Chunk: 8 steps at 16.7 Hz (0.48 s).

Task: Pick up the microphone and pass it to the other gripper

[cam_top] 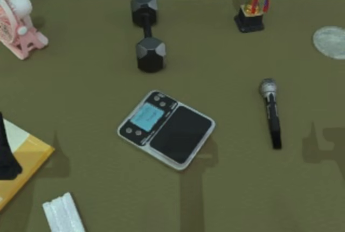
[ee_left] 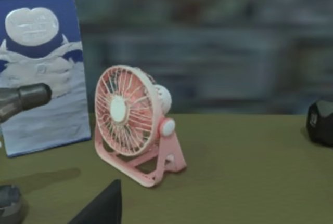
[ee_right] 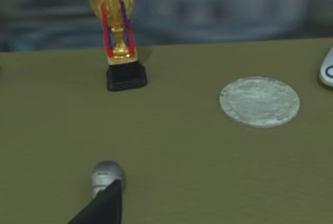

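Microphone point(cam_top: 271, 112) lying flat right of the scale point(cam_top: 166, 128), mesh head toward the trophy point(cam_top: 253, 1); dumbbell point(cam_top: 147, 32) farther left; both grippers barely visible, apparently idle; finger spread cannot be told.

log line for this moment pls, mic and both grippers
stage: before pickup | microphone: flat on table, right side, untouched, head toward the far edge | left gripper: facing pink fan | right gripper: near the mic's head
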Tool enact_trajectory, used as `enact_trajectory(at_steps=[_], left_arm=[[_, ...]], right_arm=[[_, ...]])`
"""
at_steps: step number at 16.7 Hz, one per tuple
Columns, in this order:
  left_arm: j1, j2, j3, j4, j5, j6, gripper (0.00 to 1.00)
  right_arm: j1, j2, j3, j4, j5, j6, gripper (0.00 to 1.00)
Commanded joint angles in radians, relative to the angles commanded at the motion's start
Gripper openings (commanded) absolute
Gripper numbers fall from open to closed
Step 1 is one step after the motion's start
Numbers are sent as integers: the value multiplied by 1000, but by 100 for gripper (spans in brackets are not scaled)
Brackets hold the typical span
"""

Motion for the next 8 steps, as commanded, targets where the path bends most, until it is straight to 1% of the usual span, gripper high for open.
enact_trajectory(at_steps=[8], left_arm=[[0,0,0,0,0,0,100]], right_arm=[[152,860,586,-414,27,163,100]])
